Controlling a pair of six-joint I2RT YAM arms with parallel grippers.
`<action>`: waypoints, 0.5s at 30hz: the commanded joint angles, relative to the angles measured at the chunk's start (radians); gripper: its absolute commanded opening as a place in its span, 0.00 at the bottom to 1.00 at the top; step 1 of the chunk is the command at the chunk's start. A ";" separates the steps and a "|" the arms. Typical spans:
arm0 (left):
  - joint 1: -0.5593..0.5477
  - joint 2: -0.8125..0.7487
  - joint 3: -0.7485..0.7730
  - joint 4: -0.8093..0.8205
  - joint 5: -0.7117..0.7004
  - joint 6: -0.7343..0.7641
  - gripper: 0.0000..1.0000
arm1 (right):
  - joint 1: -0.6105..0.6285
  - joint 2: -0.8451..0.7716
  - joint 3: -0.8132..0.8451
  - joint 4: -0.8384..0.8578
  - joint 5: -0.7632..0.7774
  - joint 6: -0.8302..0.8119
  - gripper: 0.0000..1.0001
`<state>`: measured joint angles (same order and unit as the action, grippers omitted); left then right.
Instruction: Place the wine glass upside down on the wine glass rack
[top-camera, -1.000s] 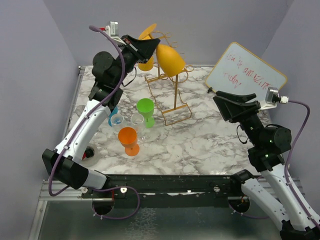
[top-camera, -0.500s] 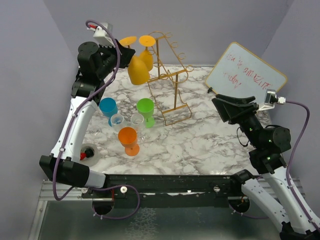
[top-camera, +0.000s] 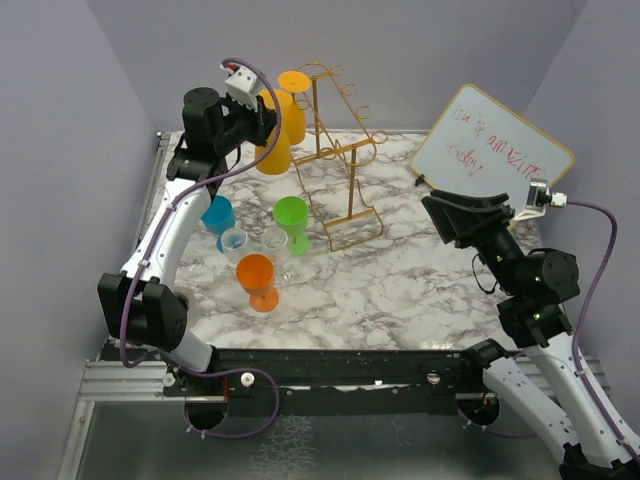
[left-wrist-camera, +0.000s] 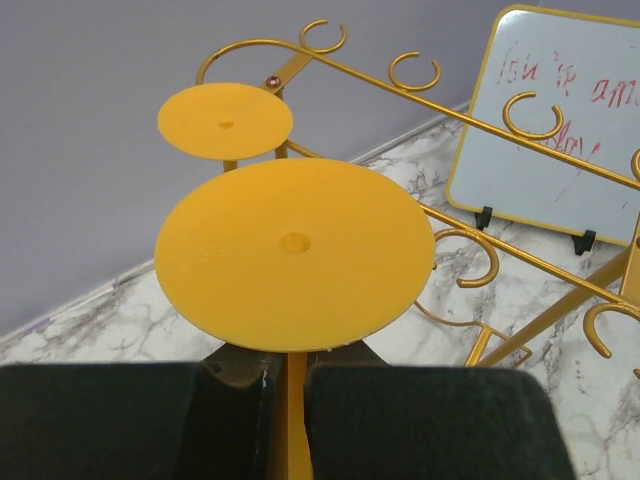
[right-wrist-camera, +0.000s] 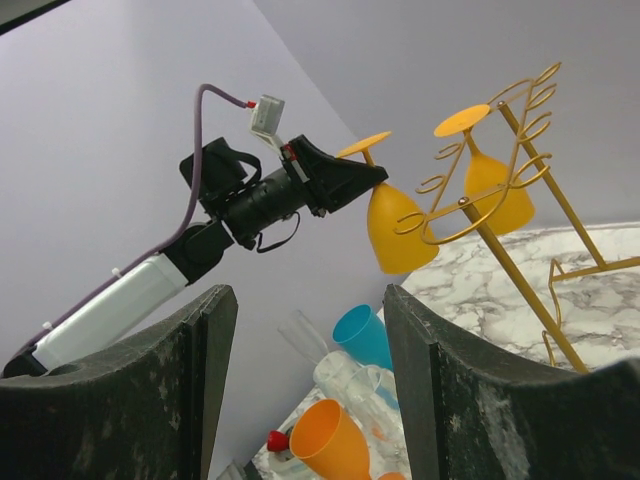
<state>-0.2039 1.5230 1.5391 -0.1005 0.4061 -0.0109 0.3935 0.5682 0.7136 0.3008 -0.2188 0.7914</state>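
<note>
Wine glass (top-camera: 272, 152) hung inverted in the upper left of the top view. Foot up, bowl mouth down, long axis near vertical with a slight tilt. It was opaque golden-yellow and smooth, the foot a flat disc with a small centre dimple.

Left gripper (left-wrist-camera: 290, 365) was clamped on the thin stem just under the foot, one black finger on each side. The glass sat well above the marble-patterned table (top-camera: 400, 285), just left of the wine glass rack (top-camera: 338, 150). The rack was thin golden wire, its rails ending in curled open loops.

A second glass (top-camera: 293, 112) of the same colour hung inverted on the rack, just beside the held one. Whether the held glass touched the wire could not be told.

Purple wall (top-camera: 60, 120) stood close on the left. Bare marble lay between the rack base and the whiteboard (top-camera: 492, 148). Blue cup (top-camera: 217, 213), green glass (top-camera: 291, 215) and orange glass (top-camera: 257, 275) stood at centre left.

Right gripper (right-wrist-camera: 308, 295) had its fingers spread wide, at the right of the frame, well apart from the rack.
</note>
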 joint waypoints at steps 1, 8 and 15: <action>0.006 0.023 -0.025 0.152 0.121 0.106 0.00 | 0.004 -0.004 0.009 -0.025 0.030 -0.025 0.66; 0.009 0.068 -0.038 0.168 0.105 0.204 0.00 | 0.004 0.001 0.017 -0.037 0.042 -0.033 0.66; 0.010 0.115 -0.048 0.233 0.186 0.175 0.00 | 0.004 0.011 0.012 -0.020 0.044 -0.022 0.66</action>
<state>-0.1993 1.6127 1.5024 0.0517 0.5114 0.1581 0.3935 0.5701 0.7136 0.2893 -0.1955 0.7769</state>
